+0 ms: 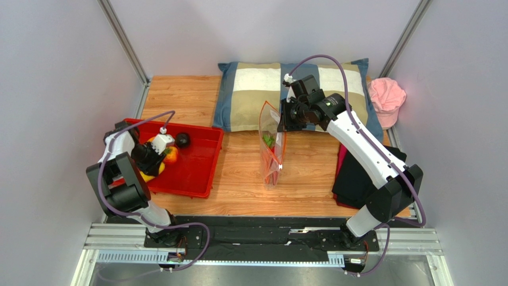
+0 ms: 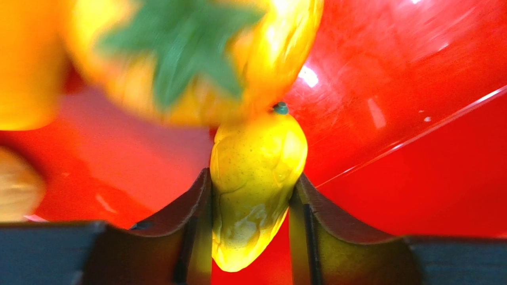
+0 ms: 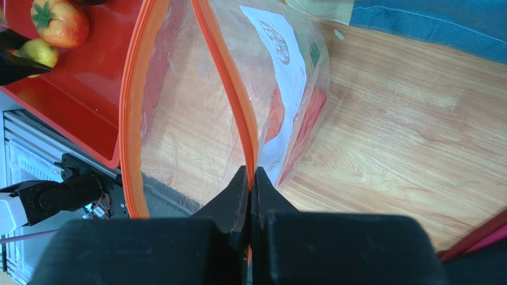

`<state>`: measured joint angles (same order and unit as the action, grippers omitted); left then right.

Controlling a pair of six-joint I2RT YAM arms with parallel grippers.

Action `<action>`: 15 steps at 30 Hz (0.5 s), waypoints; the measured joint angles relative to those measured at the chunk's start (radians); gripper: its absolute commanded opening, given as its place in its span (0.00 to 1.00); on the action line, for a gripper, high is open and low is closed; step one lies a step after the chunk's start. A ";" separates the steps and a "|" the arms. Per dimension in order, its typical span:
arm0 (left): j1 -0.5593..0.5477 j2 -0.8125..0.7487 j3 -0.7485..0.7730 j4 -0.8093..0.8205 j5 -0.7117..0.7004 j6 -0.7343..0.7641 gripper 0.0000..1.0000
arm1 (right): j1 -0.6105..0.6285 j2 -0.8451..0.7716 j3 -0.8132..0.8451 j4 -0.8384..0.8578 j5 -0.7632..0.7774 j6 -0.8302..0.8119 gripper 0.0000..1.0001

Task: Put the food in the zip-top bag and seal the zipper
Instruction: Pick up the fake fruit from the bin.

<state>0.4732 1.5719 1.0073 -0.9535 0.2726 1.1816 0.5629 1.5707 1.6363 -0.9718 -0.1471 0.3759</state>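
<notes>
Overhead light was bright and even, shadows soft. In the left wrist view the near orange fruit [image 2: 196, 59] was blurred and glare streaked the red tray [image 2: 393, 65].

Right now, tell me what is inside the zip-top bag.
Through the clear zip-top bag an orange carrot with a green top shows. The white label covers part of it, so anything else behind cannot be seen.

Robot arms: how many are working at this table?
2. The left arm reaches into the red tray, its pincer shut on a yellow toy fruit. The right arm reaches over the table, its pincer pinching the clear bag's orange zipper edge. None seems hidden.
</notes>
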 measured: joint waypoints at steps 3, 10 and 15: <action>0.000 -0.017 0.096 -0.073 0.058 -0.029 0.20 | 0.000 0.000 0.001 0.000 0.001 0.000 0.00; -0.026 -0.136 0.455 -0.229 0.289 -0.247 0.08 | 0.000 0.019 0.017 -0.002 0.000 0.001 0.00; -0.212 -0.269 0.571 -0.054 0.416 -0.697 0.06 | 0.000 0.053 0.044 -0.002 -0.009 0.013 0.00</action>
<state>0.2611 1.3033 1.5787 -1.0073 0.6888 0.4843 0.5629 1.6238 1.6806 -0.9741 -0.1558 0.3889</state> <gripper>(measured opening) 0.513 0.010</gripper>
